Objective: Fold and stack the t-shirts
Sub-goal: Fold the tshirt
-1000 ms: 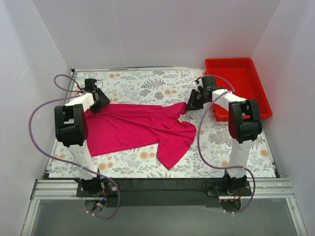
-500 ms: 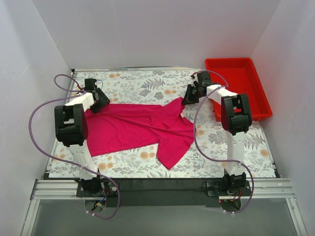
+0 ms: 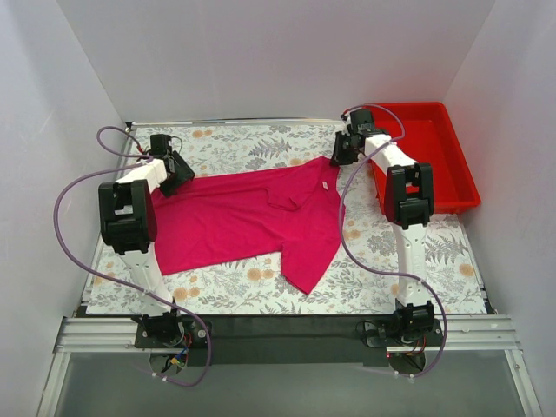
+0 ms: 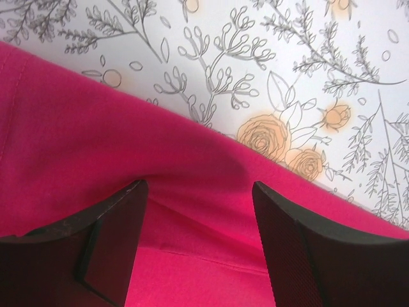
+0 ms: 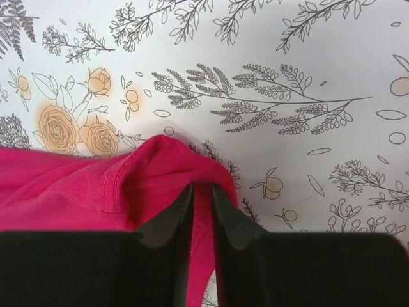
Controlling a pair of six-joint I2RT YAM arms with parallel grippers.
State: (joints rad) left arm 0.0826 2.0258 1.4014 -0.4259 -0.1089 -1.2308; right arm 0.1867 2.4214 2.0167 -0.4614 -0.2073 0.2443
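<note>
T-shirt (image 3: pixel 243 221) corner pulled farther back, right claw (image 3: pixel 336 159) letting go of it

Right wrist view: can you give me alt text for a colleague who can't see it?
The right gripper is starting to let go of a stitched edge of the pink t-shirt, and the fabric bunches up around it. Beyond the shirt lies a white tablecloth printed with grey leaves and orange flowers.
</note>
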